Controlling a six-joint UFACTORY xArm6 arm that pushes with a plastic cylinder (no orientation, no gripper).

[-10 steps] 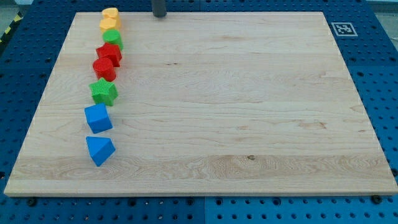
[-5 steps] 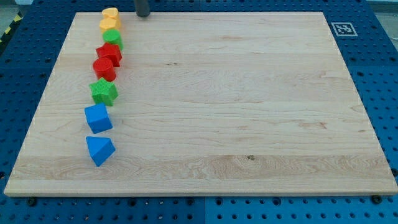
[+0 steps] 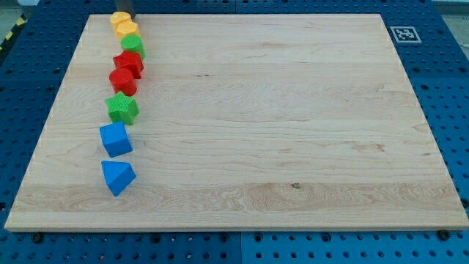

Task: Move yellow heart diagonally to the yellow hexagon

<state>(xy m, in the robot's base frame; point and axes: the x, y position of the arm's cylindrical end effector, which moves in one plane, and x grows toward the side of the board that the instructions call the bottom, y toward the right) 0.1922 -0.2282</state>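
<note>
The yellow heart (image 3: 119,17) lies at the top left corner of the wooden board (image 3: 256,125). The yellow hexagon (image 3: 129,30) touches it just below and to its right. My tip (image 3: 124,12) is at the view's top edge, right against the upper side of the heart. Only the short lower end of the rod shows.
Below the hexagon a column of blocks runs down the board's left side: a green block (image 3: 133,46), two red blocks (image 3: 129,62) (image 3: 122,79), a green star (image 3: 122,108), a blue block (image 3: 116,138) and a blue triangle (image 3: 117,177). A marker tag (image 3: 403,34) sits at the top right.
My tip has moved left along the board's top edge and reached the yellow heart. The heart has shifted slightly left and down.
</note>
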